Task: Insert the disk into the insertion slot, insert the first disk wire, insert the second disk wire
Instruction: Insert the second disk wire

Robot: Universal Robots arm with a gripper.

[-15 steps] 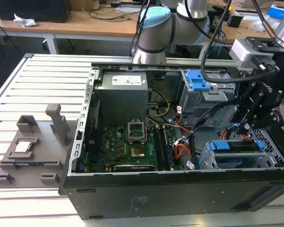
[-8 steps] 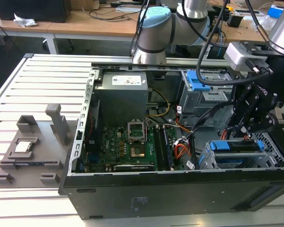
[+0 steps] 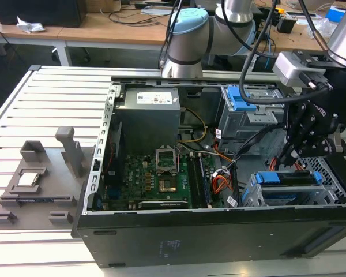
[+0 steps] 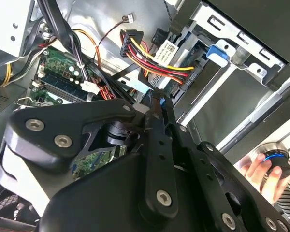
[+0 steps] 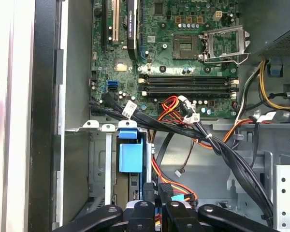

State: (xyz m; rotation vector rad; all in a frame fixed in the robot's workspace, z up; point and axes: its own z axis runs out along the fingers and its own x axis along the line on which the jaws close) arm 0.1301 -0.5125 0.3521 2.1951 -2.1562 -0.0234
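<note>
The disk (image 3: 288,178), grey in a bright blue carrier, lies inside the insertion slot (image 3: 258,196), a silver perforated cage at the case's corner on the exterior view's right. My gripper (image 3: 298,157) holds a wire's end just above the disk. In the first wrist view the gripper (image 5: 156,192) stands over the blue carrier (image 5: 130,157) and the slot's wall (image 5: 99,159). In the second wrist view the fingertips (image 4: 153,104) are pressed together on a wire's end beside a pale blue plug, close to the disk (image 4: 195,60). A red, yellow and black wire bundle (image 4: 150,58) runs past.
The open case holds a green motherboard (image 3: 155,179), a grey power supply (image 3: 147,115) and a taller grey bay with a blue latch (image 3: 242,104). Thick black cables (image 5: 208,140) cross above the cage. A grey fixture (image 3: 34,184) sits on the table. A person's hand (image 4: 258,169) is outside the case.
</note>
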